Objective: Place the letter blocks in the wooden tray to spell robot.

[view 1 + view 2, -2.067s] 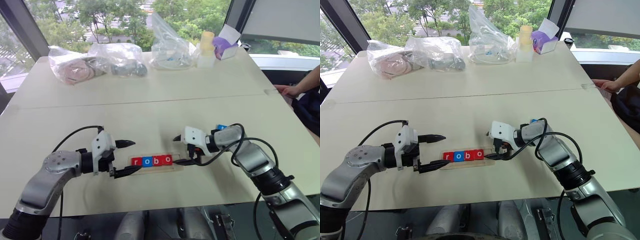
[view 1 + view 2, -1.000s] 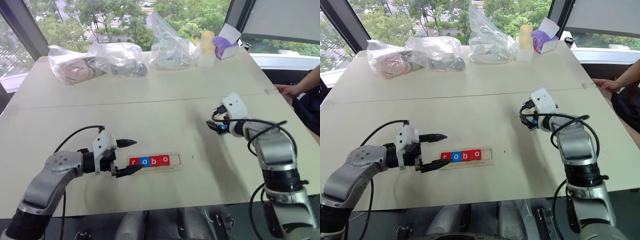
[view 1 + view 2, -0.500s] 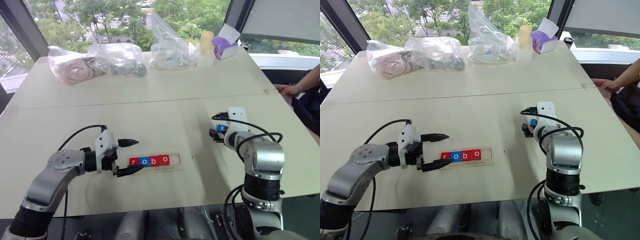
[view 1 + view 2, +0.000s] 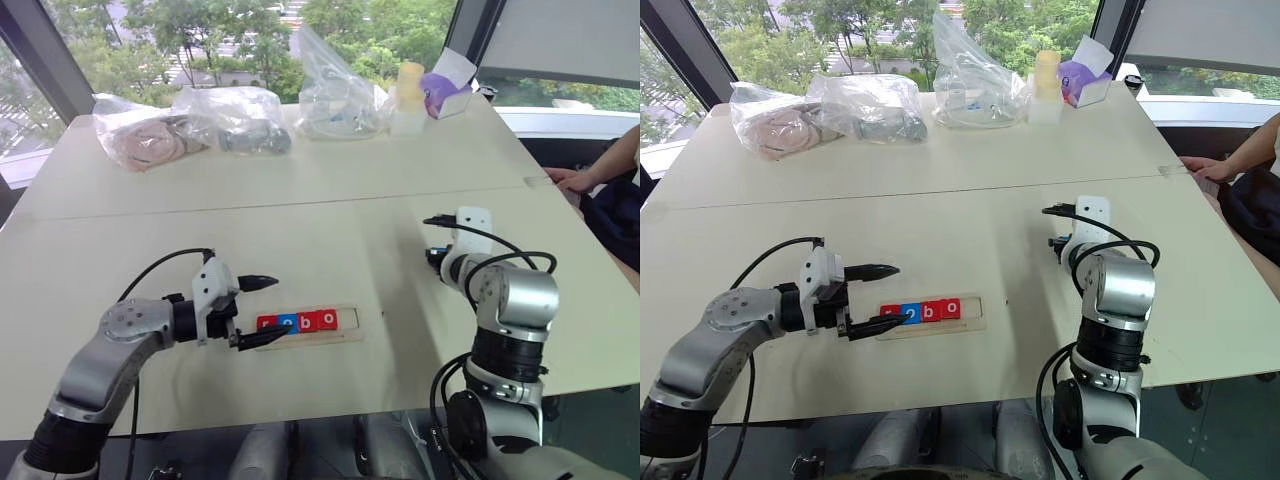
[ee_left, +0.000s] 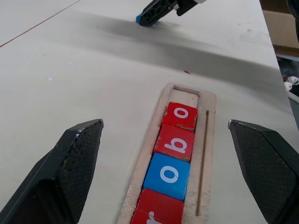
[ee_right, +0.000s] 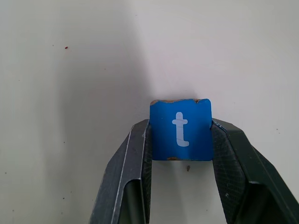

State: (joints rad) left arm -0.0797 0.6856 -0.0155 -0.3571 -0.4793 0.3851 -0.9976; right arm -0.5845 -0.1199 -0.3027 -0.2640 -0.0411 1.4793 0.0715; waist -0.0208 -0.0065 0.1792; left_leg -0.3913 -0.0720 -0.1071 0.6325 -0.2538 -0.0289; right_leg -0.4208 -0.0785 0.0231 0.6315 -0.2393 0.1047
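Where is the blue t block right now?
The t block sits pinched between the right gripper fingers on the table, well right of the tray.

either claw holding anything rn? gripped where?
Right claw is shut on the blue t block, fingers pinching its two opposite side edges. Left claw is open, holding nothing, straddling the wooden tray.

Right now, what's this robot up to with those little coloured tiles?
It is spelling "robot" in a wooden tray. Four letter blocks already sit in the tray reading r, o, b, o, with the last slot at the end empty. The right gripper is shut on the blue t block, off to the tray's right on the table. The left gripper rests open around the tray's r end.
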